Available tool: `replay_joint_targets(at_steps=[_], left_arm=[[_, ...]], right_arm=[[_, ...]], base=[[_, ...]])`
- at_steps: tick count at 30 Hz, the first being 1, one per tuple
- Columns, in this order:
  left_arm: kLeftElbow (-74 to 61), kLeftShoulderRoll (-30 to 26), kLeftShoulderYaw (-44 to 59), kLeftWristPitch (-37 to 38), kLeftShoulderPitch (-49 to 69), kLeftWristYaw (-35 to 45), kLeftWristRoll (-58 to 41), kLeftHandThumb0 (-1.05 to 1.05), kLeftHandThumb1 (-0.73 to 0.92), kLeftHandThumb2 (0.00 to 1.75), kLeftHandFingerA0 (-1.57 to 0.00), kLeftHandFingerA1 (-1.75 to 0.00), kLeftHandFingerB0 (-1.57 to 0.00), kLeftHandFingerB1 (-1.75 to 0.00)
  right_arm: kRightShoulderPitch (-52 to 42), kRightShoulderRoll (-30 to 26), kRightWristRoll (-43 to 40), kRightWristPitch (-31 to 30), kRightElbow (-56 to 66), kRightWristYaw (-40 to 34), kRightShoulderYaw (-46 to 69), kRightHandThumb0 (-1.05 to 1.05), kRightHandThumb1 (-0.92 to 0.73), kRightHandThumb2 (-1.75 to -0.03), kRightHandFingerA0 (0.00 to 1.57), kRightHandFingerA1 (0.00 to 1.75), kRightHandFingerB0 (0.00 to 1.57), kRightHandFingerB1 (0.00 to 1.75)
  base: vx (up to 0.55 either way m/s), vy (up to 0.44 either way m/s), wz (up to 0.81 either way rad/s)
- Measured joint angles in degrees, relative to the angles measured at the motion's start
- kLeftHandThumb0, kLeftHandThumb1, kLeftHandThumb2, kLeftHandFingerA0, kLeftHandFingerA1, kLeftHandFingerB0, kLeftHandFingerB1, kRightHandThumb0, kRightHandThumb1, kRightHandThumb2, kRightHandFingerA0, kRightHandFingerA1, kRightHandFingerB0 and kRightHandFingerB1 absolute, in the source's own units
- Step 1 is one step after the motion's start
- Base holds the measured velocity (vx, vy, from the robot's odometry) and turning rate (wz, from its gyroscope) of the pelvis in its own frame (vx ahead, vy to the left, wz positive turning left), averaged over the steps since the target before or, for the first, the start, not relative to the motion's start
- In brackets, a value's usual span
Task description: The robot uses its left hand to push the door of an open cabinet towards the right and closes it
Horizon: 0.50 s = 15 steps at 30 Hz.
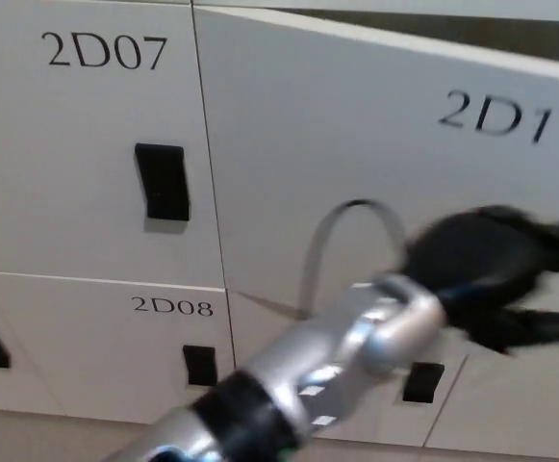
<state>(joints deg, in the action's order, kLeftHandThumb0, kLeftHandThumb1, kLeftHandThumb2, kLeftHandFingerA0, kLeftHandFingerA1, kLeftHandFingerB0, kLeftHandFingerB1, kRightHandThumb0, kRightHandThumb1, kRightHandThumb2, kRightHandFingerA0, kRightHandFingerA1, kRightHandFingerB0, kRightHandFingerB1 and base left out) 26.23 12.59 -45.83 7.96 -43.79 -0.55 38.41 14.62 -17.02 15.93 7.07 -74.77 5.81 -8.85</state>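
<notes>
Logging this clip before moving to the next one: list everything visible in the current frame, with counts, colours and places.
Cabinet door 2D11: one, white, centre to right, nearly closed, dark gap along its top edge.
Cabinet door 2D07: one, white, upper left, shut.
Cabinet door 2D08: one, white, lower left, shut.
Door handles: four visible, black, one on 2D07 and three along the lower row.
Cable: one, grey, looping above the wrist.
Left hand: one, black, blurred, on door 2D11 at right.
Left forearm: one, silver, bottom centre.
</notes>
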Motion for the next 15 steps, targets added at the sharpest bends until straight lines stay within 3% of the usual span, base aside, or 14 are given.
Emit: replay_joint_targets(at_steps=[5, 6, 11, 12, 15], left_arm=[[-2.38, -0.12, -5.46, -1.53, -0.45, 1.84, 3.31, -0.67, 0.92, 0.71, -0.20, -0.31, -0.13, -0.26], [-2.87, -0.34, -5.95, -1.86, 0.21, 2.25, 3.63, -0.69, 0.76, 1.00, -0.19, -0.46, -0.13, -0.41], [-6.68, -7.03, -4.95, -2.38, 7.24, 3.78, 3.86, -0.69, 0.76, 1.00, -0.18, -0.45, -0.14, -0.41], [-7.20, -9.25, -4.05, -2.38, 8.95, 3.83, 3.76, -0.64, 0.91, 0.68, -0.28, -0.32, -0.21, -0.29], [-8.49, -16.47, -0.04, -2.29, 15.07, 3.91, 3.04, -0.63, 0.88, 0.67, -0.32, -0.33, -0.24, -0.29]], right_arm=[[0.15, -1.34, 0.65, 0.80, -0.15, 0.28, -0.89, -0.38, -0.79, -0.63, 0.50, 0.39, 0.36, 0.33], [0.17, -1.46, 0.63, 0.81, -0.16, 0.35, -0.76, -0.41, -0.79, -0.63, 0.49, 0.39, 0.36, 0.34], [0.46, -1.46, 0.60, 0.66, -0.21, 0.99, -0.36, -0.39, -0.79, -0.64, 0.48, 0.38, 0.37, 0.34], [0.48, -1.46, 0.60, 0.64, -0.22, 1.06, -0.32, -0.39, -0.78, -0.63, 0.50, 0.39, 0.38, 0.34], [0.79, -1.46, 0.61, 0.61, -0.20, 1.33, -0.23, -0.39, -0.78, -0.63, 0.50, 0.39, 0.38, 0.34]], base=[[0.00, 0.000, 0.00], [0.00, 0.000, 0.00], [0.00, 0.000, 0.00], [0.00, 0.000, 0.00], [0.00, 0.000, 0.00]])
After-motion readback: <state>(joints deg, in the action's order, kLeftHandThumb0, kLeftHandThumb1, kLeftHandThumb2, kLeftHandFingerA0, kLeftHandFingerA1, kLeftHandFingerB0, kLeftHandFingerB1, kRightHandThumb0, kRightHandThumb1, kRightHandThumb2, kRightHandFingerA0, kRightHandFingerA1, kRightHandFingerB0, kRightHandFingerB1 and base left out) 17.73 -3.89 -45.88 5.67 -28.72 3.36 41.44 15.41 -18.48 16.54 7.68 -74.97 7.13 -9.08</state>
